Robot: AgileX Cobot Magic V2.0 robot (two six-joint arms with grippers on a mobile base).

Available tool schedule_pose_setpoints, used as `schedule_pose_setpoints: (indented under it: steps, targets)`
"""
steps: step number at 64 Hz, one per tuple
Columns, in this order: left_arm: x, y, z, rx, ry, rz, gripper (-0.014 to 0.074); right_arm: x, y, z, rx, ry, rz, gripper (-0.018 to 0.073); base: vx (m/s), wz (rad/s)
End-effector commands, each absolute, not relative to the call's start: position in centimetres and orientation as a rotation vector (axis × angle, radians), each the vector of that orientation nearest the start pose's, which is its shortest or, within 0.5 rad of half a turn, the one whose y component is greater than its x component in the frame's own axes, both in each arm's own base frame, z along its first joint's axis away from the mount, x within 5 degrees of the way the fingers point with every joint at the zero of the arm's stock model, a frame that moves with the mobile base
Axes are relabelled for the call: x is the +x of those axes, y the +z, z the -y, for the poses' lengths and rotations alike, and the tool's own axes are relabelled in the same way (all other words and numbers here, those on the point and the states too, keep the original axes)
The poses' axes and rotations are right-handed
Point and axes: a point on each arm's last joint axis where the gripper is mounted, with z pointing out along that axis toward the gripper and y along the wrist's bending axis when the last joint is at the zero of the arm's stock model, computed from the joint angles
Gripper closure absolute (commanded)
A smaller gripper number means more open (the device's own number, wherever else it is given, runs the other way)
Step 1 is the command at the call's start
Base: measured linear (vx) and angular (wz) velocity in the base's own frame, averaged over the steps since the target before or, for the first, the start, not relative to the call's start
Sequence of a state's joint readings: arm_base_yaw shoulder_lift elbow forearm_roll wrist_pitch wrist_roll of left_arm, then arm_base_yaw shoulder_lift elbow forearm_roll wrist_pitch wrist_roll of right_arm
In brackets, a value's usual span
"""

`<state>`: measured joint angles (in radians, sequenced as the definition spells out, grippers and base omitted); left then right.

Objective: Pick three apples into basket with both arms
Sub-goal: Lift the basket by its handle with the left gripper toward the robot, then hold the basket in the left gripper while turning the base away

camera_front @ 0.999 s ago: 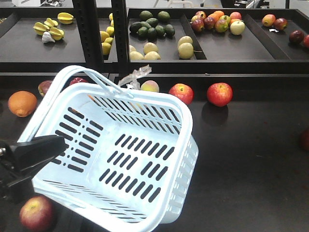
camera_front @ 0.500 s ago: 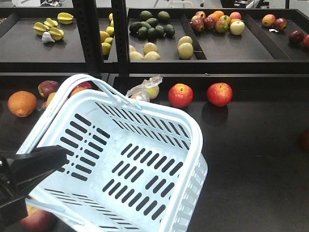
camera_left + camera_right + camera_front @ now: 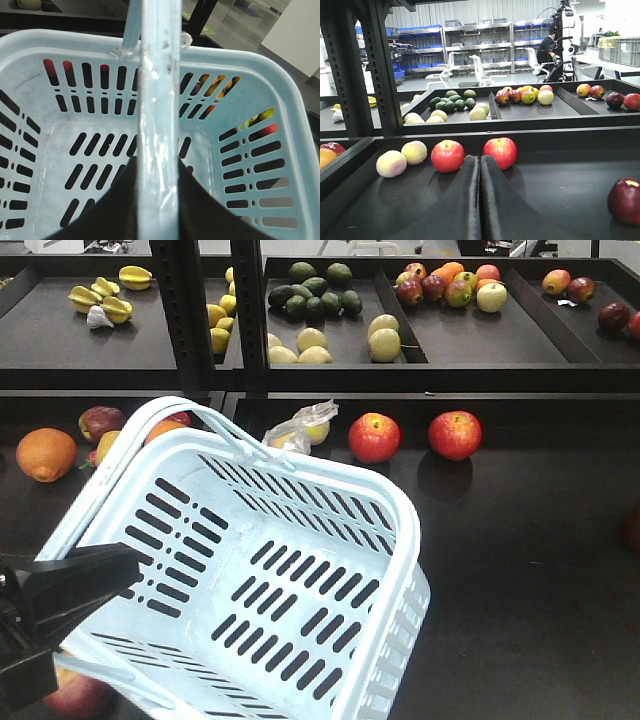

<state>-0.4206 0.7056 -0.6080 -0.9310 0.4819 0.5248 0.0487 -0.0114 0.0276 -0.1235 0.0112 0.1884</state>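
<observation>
Left gripper [image 3: 159, 167] clasps the handle [image 3: 159, 90] of the basket [image 3: 395, 502]; better hold it level while right gripper [image 3: 480, 162] (fingers pressed together, empty) opens toward an apple [image 3: 447, 155]

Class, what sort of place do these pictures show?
Probably a mock grocery produce aisle inside a lab or warehouse: fruit sorted in black trays, a shopping basket, and storage racks with office chairs behind.

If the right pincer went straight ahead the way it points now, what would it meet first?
Likely the black shelf wall: the right pincer aims between the left apple and right apple. Depth is unclear.
</observation>
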Motion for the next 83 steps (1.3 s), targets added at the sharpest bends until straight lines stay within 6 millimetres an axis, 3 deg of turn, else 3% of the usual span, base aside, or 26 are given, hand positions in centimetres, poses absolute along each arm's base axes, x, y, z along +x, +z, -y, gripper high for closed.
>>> schedule_pose_setpoints:
  steps: [1,47,83]
  targets:
    - [11.66,34.36,8.72,0.281,-0.898,-1.855,0.0604,5.51,20.86,-0.35,-0.005,0.092,-1.432,0.0564,0.00,0.00]
    - [11.66,34.36,8.72,0.281,-0.898,-1.855,0.0603,5.51,20.86,-0.35,-0.005,0.092,-1.432,0.0564,-0.03,0.04]
    - [11.66,34.36,8.72,0.281,-0.898,-1.855,0.0603,5.51,20.86,-0.35,-0.005,0.092,-1.432,0.0564,-0.13,0.31]
